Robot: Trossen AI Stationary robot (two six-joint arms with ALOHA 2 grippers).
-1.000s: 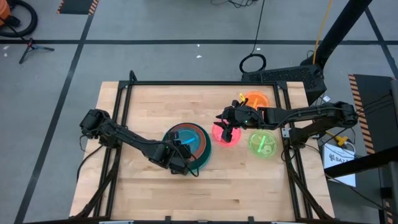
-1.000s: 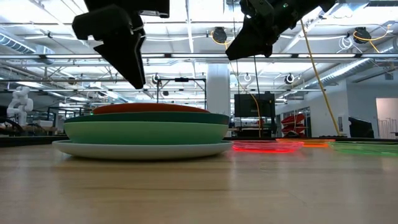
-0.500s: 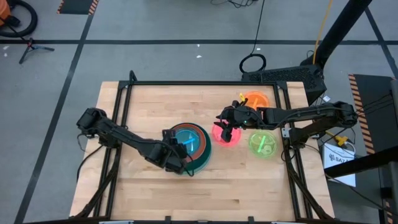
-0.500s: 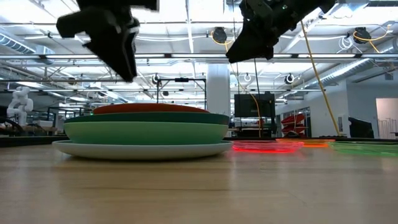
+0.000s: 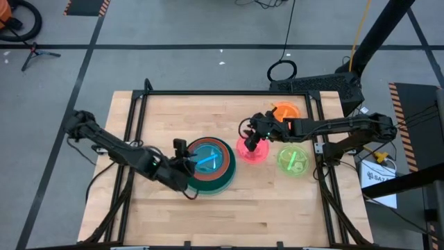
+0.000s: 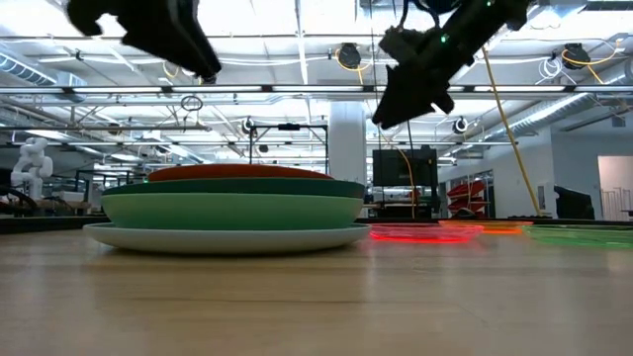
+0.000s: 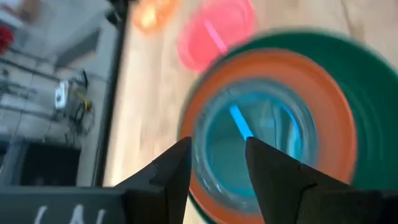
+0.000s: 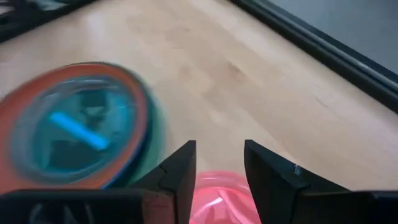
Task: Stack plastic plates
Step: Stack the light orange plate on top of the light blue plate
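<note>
A stack of plates stands at the table's middle: pale blue at the bottom, light green, dark green, orange-red, and a small translucent cyan plate on top. This top plate is the blue plate. My left gripper is open and raised at the stack's left rim. A pink plate lies flat to the right of the stack. My right gripper is open above it. An orange plate and a lime plate lie farther right.
A dark metal frame runs round the table top. The near part of the table and its far left part are bare wood. In the low view both grippers hang well above the stack and the flat pink plate.
My left gripper has risen and drawn back toward the table's left edge, from over the stack's near side to beside its left rim. The cyan plate stays on top of the stack. My right gripper has come down a little over the pink plate.
</note>
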